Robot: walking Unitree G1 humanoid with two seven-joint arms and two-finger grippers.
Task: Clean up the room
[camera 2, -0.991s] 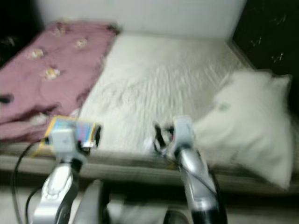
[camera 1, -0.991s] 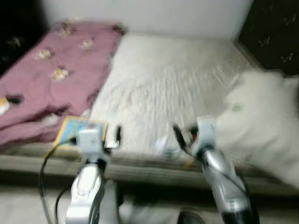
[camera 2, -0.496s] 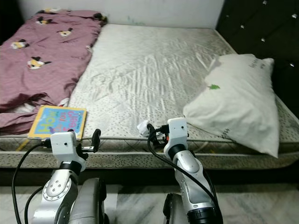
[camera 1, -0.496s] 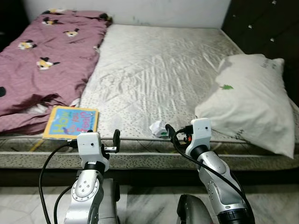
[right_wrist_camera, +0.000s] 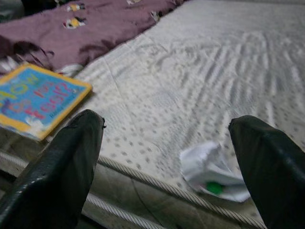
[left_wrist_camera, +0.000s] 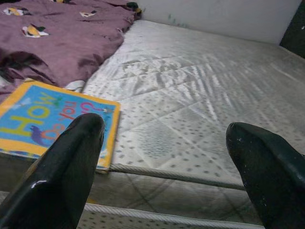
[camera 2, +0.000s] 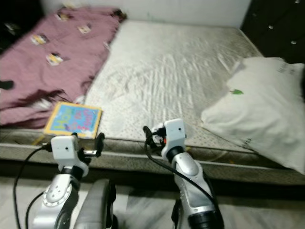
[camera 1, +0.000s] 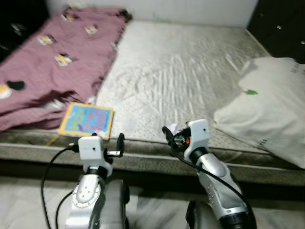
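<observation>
Both claws hang released at the bed's near edge: right claw frames a crumpled white wrapper, left claw bare mattress.

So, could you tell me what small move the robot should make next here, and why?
Probably ease the right end effector forward and down onto the crumpled white wrapper. The wrapper lies loose on the mattress near its front edge, framed between the open fingers, nearer than the children's book beside the purple blanket.
</observation>
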